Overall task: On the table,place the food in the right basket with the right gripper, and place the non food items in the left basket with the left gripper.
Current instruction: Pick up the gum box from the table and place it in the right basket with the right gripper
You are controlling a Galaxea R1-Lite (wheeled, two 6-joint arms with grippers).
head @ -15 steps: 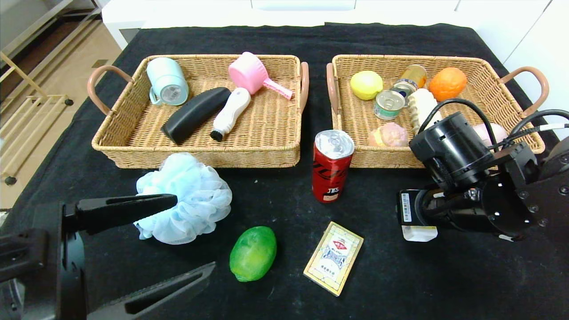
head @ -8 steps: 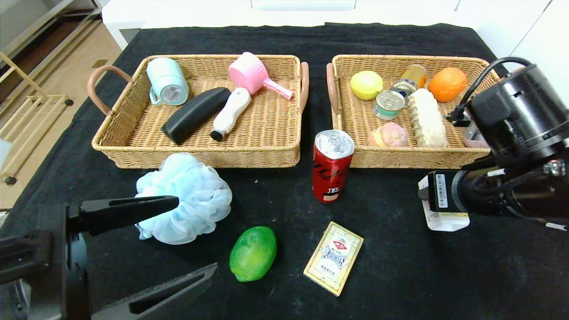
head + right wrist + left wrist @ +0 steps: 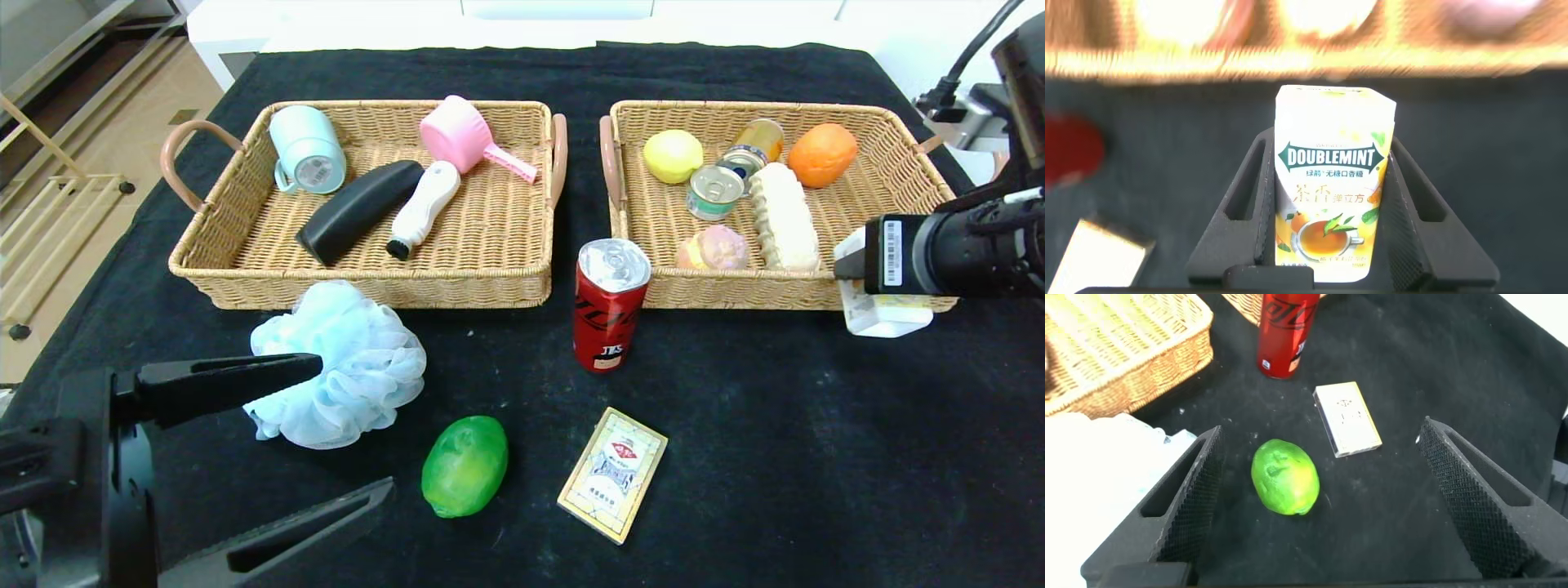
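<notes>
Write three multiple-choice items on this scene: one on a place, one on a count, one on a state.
1. Where does the red soda can stand?
A. In the left basket
B. On the table before the right basket
C. On the card box

2. How many things lie in the left basket?
A. Two
B. Four
C. Six

3. The right gripper is:
A. empty
B. shut on the white carton
C. shut on the green fruit

Answers: 1 B, the can is upright on black cloth; 2 B, cup, scoop, two brushes; 3 B, the fingers flank the carton.
</notes>
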